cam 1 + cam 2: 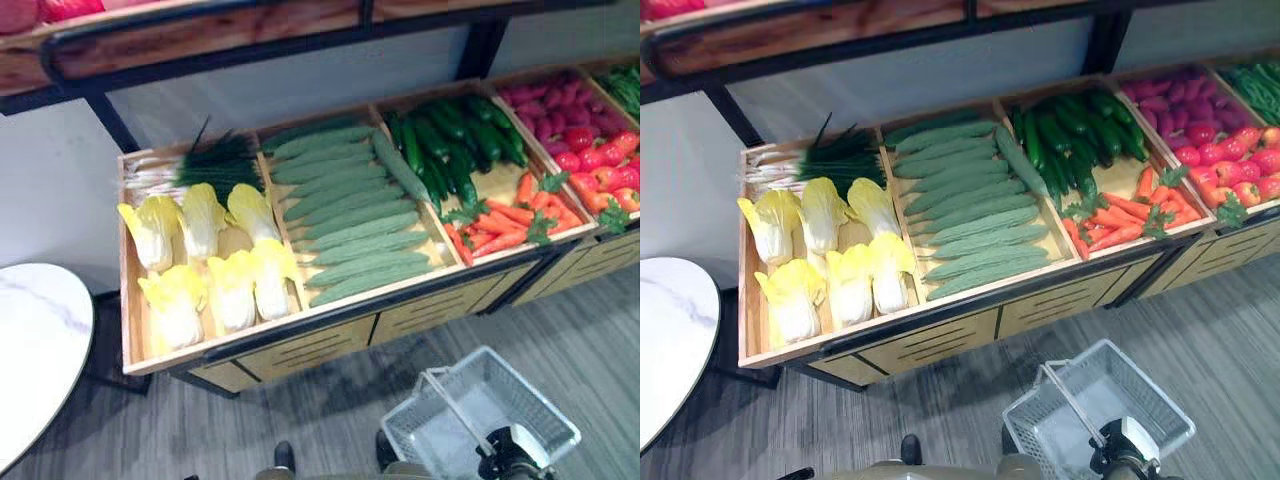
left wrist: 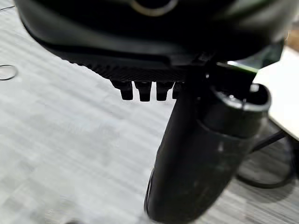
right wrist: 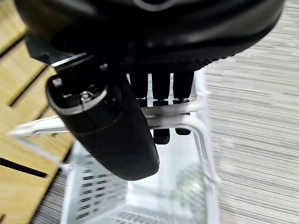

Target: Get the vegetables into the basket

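Observation:
A wooden display stand (image 1: pixel 300 330) holds the vegetables in compartments: yellow-green cabbages (image 1: pixel 200 260) and green chives (image 1: pixel 215 160) at the left, pale green cucumbers (image 1: pixel 350 220) in the middle, then dark cucumbers (image 1: pixel 455 145) with carrots (image 1: pixel 510 225), and tomatoes (image 1: pixel 600 165) at the right. A white mesh basket (image 1: pixel 545 425) hangs low in front of the stand, with nothing seen inside it. My right hand (image 3: pixel 107 130) is shut on its white handle (image 3: pixel 187 108), fingers curled round the bar. My left hand (image 2: pixel 196 154) hangs over the grey floor with relaxed fingers and holds nothing.
A round white table (image 1: pixel 35 340) stands at the left, close to the stand's corner. A wooden upper shelf (image 1: pixel 200 40) on a dark frame overhangs the back of the stand. Purple roots (image 1: pixel 545 105) lie behind the tomatoes. Grey plank floor (image 1: pixel 580 340) lies in front.

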You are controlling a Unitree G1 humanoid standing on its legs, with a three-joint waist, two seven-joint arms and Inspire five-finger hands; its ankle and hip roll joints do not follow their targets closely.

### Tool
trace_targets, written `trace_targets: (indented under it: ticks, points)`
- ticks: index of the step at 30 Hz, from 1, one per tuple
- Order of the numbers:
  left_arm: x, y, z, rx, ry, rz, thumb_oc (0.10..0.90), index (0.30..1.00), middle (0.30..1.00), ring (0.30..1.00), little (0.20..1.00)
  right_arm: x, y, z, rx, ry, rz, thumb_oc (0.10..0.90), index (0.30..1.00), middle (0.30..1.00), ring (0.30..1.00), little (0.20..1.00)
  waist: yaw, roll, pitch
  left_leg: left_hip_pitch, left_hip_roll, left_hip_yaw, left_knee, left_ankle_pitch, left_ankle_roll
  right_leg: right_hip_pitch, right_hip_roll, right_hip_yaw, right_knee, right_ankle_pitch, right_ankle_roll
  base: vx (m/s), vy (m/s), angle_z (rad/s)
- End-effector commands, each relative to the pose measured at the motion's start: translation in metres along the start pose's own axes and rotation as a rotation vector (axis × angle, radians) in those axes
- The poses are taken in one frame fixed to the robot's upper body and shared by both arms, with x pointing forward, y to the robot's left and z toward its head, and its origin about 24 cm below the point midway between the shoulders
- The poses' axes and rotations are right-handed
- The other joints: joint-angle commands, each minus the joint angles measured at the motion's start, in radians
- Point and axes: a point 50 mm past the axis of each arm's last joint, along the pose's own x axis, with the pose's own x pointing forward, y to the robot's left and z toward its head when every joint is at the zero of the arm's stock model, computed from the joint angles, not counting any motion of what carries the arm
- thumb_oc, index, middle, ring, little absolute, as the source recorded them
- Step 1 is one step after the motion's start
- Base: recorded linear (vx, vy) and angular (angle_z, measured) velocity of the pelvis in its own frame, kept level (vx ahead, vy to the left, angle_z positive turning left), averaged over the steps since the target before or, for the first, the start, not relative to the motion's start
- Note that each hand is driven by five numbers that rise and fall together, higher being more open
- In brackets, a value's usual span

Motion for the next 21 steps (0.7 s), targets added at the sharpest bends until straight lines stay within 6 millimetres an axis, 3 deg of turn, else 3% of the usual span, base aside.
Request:
trace_targets:
  ticks: [1, 2, 3, 5, 8, 9, 11, 12, 16, 21]
  points:
    - [0.012, 0.05, 0.058, -0.231, -0.099, 0.359, 0.9, 1.0, 1.0, 1.0, 1.0, 0.009, -0.016, 0.022, 0.072, -0.053, -0.078, 0.4, 0.3, 0.3, 0.3, 0.3, -0.004, -0.071, 0.038, 0.007, -0.004, -0.01, 0.004, -0.02, -0.016, -0.001, -0.073, 0.024, 0.024, -0.003, 0.073, 0.04, 0.016, -0.07]
    - [0.012, 0.054, 0.061, -0.286, -0.094, 0.383, 0.9, 1.0, 1.0, 1.0, 1.0, 0.008, -0.013, 0.015, 0.065, -0.027, -0.069, 0.4, 0.3, 0.3, 0.3, 0.3, -0.004, -0.069, 0.035, 0.009, -0.005, -0.01, 0.004, -0.022, -0.016, 0.001, -0.073, 0.024, 0.022, -0.002, 0.074, 0.03, 0.026, -0.06]
    - [0.01, 0.053, 0.081, -0.389, -0.15, 0.377, 0.9, 1.0, 1.0, 1.0, 1.0, 0.007, -0.012, 0.007, 0.058, 0.008, -0.067, 0.4, 0.3, 0.3, 0.3, 0.3, -0.009, -0.066, 0.032, 0.011, -0.006, -0.011, 0.004, -0.024, -0.019, 0.003, -0.072, 0.022, 0.02, -0.001, 0.074, 0.01, 0.022, -0.13]
    - [0.0, 0.044, 0.115, -0.422, -0.292, 0.337, 0.9, 1.0, 1.0, 1.0, 1.0, 0.006, -0.013, 0.003, 0.042, 0.02, -0.074, 0.4, 0.3, 0.3, 0.3, 0.3, -0.016, -0.063, 0.031, 0.011, -0.006, -0.011, 0.004, -0.023, -0.021, 0.002, -0.071, 0.022, 0.02, 0.001, 0.076, -0.01, 0.018, -0.05]
    - [-0.049, 0.019, 0.189, -0.488, -0.697, 0.231, 0.9, 1.0, 1.0, 1.0, 1.0, 0.004, -0.012, -0.006, 0.023, 0.047, -0.091, 0.4, 0.3, 0.3, 0.3, 0.3, -0.018, -0.063, 0.036, 0.012, -0.006, -0.02, 0.004, -0.023, -0.022, 0.007, -0.072, 0.013, 0.02, -0.002, 0.08, 0.0, -0.003, 0.02]
    - [-0.049, 0.019, 0.188, -0.487, -0.697, 0.232, 0.9, 1.0, 1.0, 1.0, 1.0, 0.004, -0.012, -0.006, 0.023, 0.047, -0.091, 0.4, 0.3, 0.3, 0.3, 0.3, -0.017, -0.063, 0.034, 0.008, -0.006, -0.019, 0.004, -0.02, -0.022, 0.003, -0.071, 0.014, 0.02, 0.001, 0.079, -0.02, -0.018, 0.06]
    - [-0.096, 0.012, 0.225, -0.522, -0.984, 0.18, 0.9, 1.0, 1.0, 1.0, 1.0, 0.001, -0.011, -0.013, 0.023, 0.068, -0.096, 0.4, 0.3, 0.3, 0.3, 0.3, -0.016, -0.068, 0.037, 0.007, -0.005, -0.028, 0.004, -0.022, -0.022, 0.006, -0.072, 0.009, 0.02, -0.004, 0.081, -0.01, -0.048, 0.03]
    - [-0.139, 0.002, 0.236, -0.51, -1.192, 0.14, 0.9, 1.0, 1.0, 1.0, 1.0, -0.003, -0.009, -0.025, 0.045, 0.116, -0.094, 0.4, 0.3, 0.3, 0.3, 0.3, -0.012, -0.081, 0.034, -0.004, -0.003, -0.038, 0.004, -0.018, -0.02, 0.004, -0.072, 0.002, 0.018, -0.002, 0.081, 0.0, -0.078, -0.01]
    - [-0.169, -0.015, 0.237, -0.511, -1.281, 0.025, 0.9, 1.0, 1.0, 1.0, 1.0, -0.002, -0.009, -0.022, 0.022, 0.092, -0.094, 0.4, 0.3, 0.3, 0.3, 0.3, -0.018, -0.09, 0.032, -0.003, -0.001, -0.036, 0.004, -0.019, -0.019, 0.005, -0.07, 0.005, 0.017, -0.002, 0.077, 0.0, -0.034, 0.05]
    - [-0.181, -0.045, 0.225, -0.343, -1.347, -0.199, 0.9, 1.0, 1.0, 1.0, 1.0, 0.001, -0.014, -0.015, 0.014, 0.061, -0.093, 0.4, 0.3, 0.3, 0.3, 0.3, -0.02, -0.092, 0.036, -0.003, -0.002, -0.036, 0.004, -0.017, -0.017, 0.006, -0.071, 0.007, 0.017, 0.0, 0.077, 0.0, -0.01, -0.03]
